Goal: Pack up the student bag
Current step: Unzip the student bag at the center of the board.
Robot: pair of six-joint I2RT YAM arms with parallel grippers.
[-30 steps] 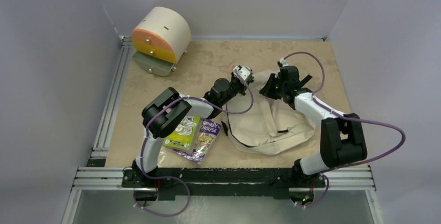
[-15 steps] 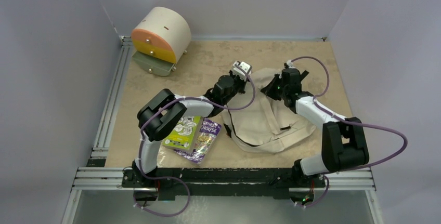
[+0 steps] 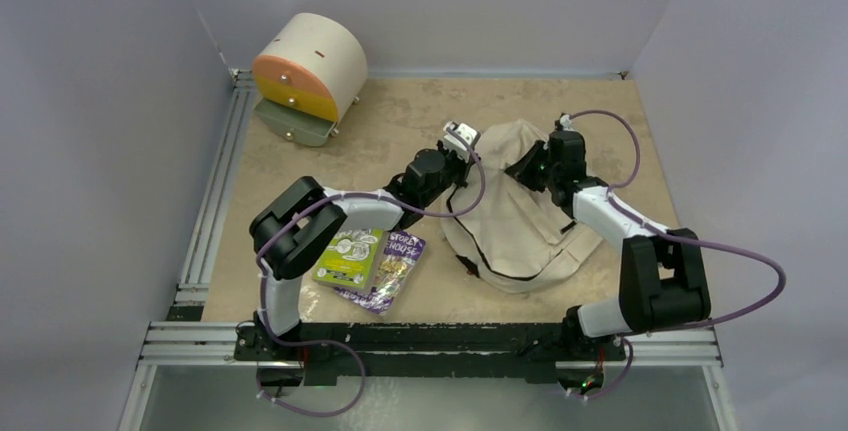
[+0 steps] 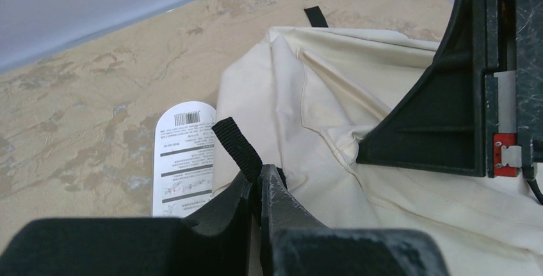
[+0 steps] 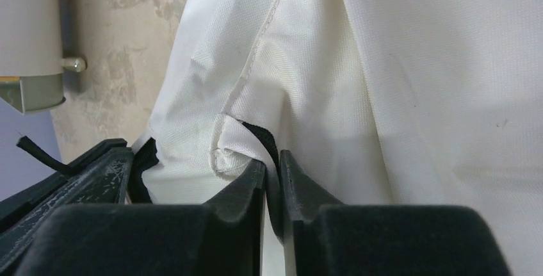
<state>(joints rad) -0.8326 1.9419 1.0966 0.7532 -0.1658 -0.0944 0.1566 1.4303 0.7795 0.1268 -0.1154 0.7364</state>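
Two grippers are both closed tight on the far end of the bag. The left gripper has its jaws pressed together on a short black webbing tab that sticks up from the bag's left edge, and the tab bends up and away above the fingertips. The right gripper has its jaws nipped narrowly on a thin black strip tucked under a small fold of cream cloth. The two grippers sit close to each other, with the bag's far end bunched between them. The large soft cream fabric student bag lies on the right half of the tan mottled tabletop, reaching from about the middle back toward the near edge, with its right side under the right arm. A white printed label with a barcode hangs upright just beside the bag's left edge, partly tucked under the cloth. Slightly apart from the bag, near the near edge on the left, a green picture book and a purple picture book lie side by side, touching. A cream-and-orange cylindrical drawer unit stands at the far left corner, with its lowest grey-green drawer pulled out.
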